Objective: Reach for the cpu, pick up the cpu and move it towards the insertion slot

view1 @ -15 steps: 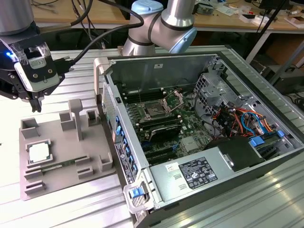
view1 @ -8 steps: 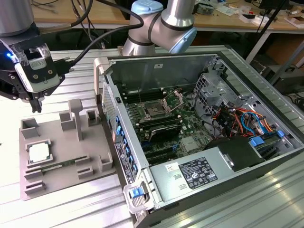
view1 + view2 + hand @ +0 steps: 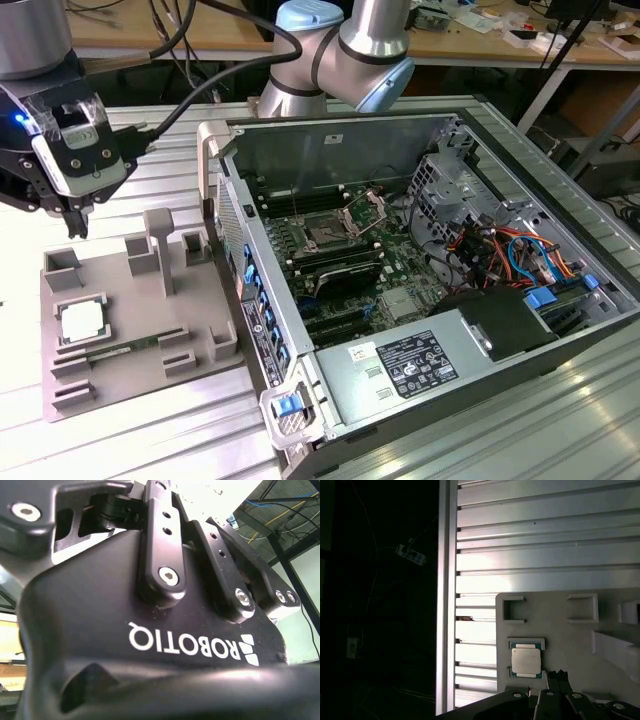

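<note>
The cpu (image 3: 80, 322) is a pale silver square chip lying flat in a framed recess of the grey fixture plate (image 3: 140, 310), at the exterior view's left. It also shows in the first wrist view as the cpu (image 3: 526, 660). My gripper (image 3: 75, 218) hangs above the plate's far left corner, higher than the chip and apart from it, fingertips together and holding nothing. In the first wrist view the dark fingertips (image 3: 563, 676) sit just beside the chip's corner. The insertion slot (image 3: 325, 232) is a silver-framed socket on the motherboard inside the open computer case.
The open computer case (image 3: 520, 330) fills the exterior view's middle and right, its tall side wall (image 3: 240, 250) standing between fixture plate and motherboard. Upright grey posts (image 3: 160, 245) rise from the plate. A ribbed aluminium table (image 3: 545, 540) lies beneath. The arm's base and shoulder are behind the case.
</note>
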You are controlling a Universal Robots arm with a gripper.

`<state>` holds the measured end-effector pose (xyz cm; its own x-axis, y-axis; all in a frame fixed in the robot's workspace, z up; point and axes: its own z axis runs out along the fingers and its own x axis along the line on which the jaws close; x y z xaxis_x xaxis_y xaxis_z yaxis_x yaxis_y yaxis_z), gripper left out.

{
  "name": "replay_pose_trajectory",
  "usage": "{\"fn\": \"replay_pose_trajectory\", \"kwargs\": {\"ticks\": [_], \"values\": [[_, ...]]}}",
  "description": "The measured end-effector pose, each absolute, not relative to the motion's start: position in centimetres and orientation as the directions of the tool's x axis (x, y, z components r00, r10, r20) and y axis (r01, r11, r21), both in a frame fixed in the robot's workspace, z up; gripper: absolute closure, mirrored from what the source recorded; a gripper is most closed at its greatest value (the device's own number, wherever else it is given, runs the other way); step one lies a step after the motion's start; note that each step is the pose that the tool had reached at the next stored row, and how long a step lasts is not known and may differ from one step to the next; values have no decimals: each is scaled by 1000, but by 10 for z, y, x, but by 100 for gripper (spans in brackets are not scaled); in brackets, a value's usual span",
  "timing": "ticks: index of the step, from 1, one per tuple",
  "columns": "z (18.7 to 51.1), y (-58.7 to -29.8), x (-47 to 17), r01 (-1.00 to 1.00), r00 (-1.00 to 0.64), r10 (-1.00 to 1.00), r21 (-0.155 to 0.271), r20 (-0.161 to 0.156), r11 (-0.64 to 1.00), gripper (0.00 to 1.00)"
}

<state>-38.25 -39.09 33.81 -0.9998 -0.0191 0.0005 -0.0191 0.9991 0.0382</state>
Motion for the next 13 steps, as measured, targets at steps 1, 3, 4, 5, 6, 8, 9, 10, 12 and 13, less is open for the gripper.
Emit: {"fn": "replay_pose_trajectory", "kwargs": {"ticks": [1,3,4,5,6,8,9,10,12,13], "values": [[338,-391,-383,-19,-1000,-19,38,0,999,89],[338,-391,-383,-19,-1000,-19,38,0,999,89],[337,-391,-383,-19,-1000,-19,38,1,999,89],[337,-391,-383,-19,-1000,-19,38,1,999,89],[337,-391,-383,-19,-1000,-19,38,1,999,89],[336,-391,-383,-19,-1000,-19,38,1,999,89],[336,-391,-383,-19,-1000,-19,38,0,999,89],[335,-391,-383,-19,-1000,-19,38,1,999,89],[335,-391,-383,-19,-1000,-19,38,0,999,89],[335,-391,-383,-19,-1000,-19,38,1,999,89]]}}
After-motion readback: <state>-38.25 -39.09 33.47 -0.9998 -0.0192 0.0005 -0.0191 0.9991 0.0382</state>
